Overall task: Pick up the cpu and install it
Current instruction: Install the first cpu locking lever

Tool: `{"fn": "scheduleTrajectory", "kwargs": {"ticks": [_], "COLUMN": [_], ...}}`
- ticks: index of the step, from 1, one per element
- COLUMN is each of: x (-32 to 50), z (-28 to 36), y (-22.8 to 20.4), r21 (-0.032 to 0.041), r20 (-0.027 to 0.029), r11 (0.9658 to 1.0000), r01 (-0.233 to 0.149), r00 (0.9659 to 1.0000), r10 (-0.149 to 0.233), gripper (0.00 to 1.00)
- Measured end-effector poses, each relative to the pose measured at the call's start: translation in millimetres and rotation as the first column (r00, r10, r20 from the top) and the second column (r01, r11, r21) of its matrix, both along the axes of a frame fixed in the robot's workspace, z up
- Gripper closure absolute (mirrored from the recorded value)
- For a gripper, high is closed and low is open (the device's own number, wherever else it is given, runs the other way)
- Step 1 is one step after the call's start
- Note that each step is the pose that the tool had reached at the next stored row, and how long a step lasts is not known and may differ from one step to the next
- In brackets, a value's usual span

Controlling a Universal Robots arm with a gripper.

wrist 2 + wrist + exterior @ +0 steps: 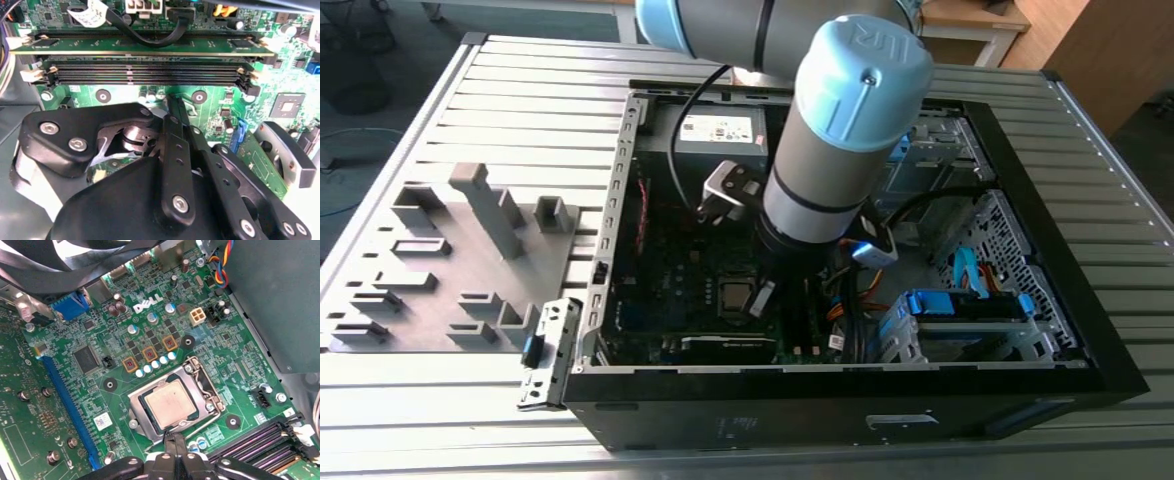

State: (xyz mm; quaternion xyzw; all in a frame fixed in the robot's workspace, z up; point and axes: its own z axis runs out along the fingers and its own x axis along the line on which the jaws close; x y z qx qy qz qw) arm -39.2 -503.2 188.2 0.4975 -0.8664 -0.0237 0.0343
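Down inside the computer case [1067,330], the chip [170,402] lies flat in its socket [172,405] on the green board, just beyond the clenched, empty claw [175,442] tips.

The exterior view sits high and off the arm, looking down at an angle on the whole open computer case [854,385] lying on the slatted surface [520,90]. Both wrist views ride super close above the motherboard [100,390], facing down past the gripper's black linkage. Both catch the RAM slots [145,72], from opposite sides.
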Motion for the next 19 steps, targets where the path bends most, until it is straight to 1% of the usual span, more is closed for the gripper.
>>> {"fn": "scheduleTrajectory", "kwargs": {"ticks": [7,14,18,19], "x": [-2.0,-3.7,-4.8,-5.0], "z": [0.5,1.5,3.1,3.3], "y": [-3.5,-5.1,-6.4,-6.9], "r21": [0.0001,0.0006,0.0015,0.0025], "r20": [0.0045,0.0094,0.0121,0.0136], "r11": [1.0000,1.0000,1.0000,1.0000], "r01": [-0.005,-0.007,-0.008,-0.008], "r00": [1.0000,0.9999,0.9999,0.9999], "r10": [0.005,0.007,0.008,0.008], "gripper": [0.88,0.88,0.88,0.88]}}
